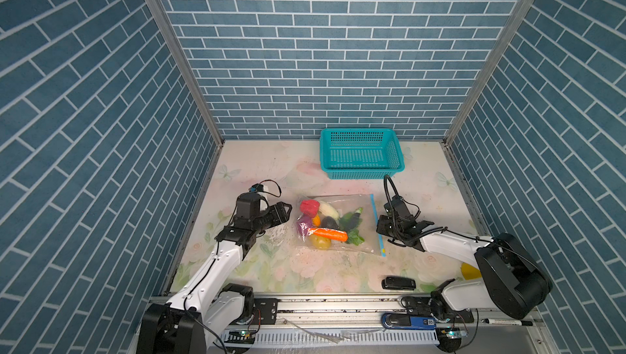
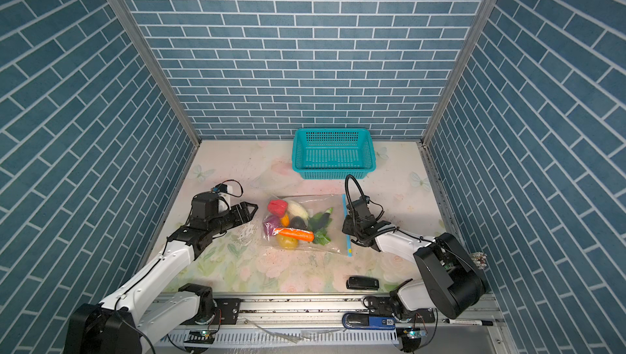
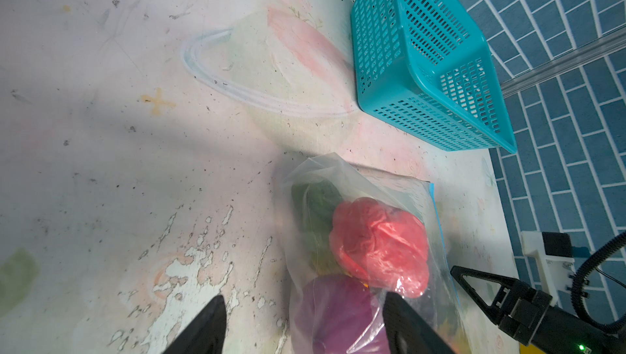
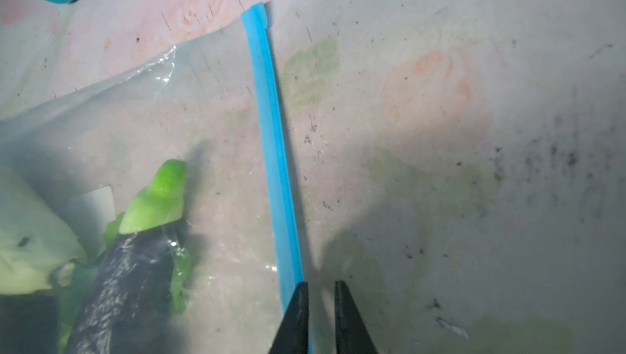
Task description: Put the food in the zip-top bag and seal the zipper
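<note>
Zip-top bag (image 1: 352, 205): lies flat on the table (image 1: 257, 166), near the teal basket (image 1: 360, 169), on the robot's side of it. Food (image 1: 330, 233) inside, heaped at the end away from the zipper (image 4: 271, 132). Yellow slider (image 1: 383, 251) at the zipper end farthest from the basket. Right end effector (image 4: 320, 288): narrow, only a small gap, nothing seen in it, one finger over the zipper. Left end effector (image 1: 287, 212): wide, holds nothing, well apart from the basket, just beside the bag's closed end.
</note>
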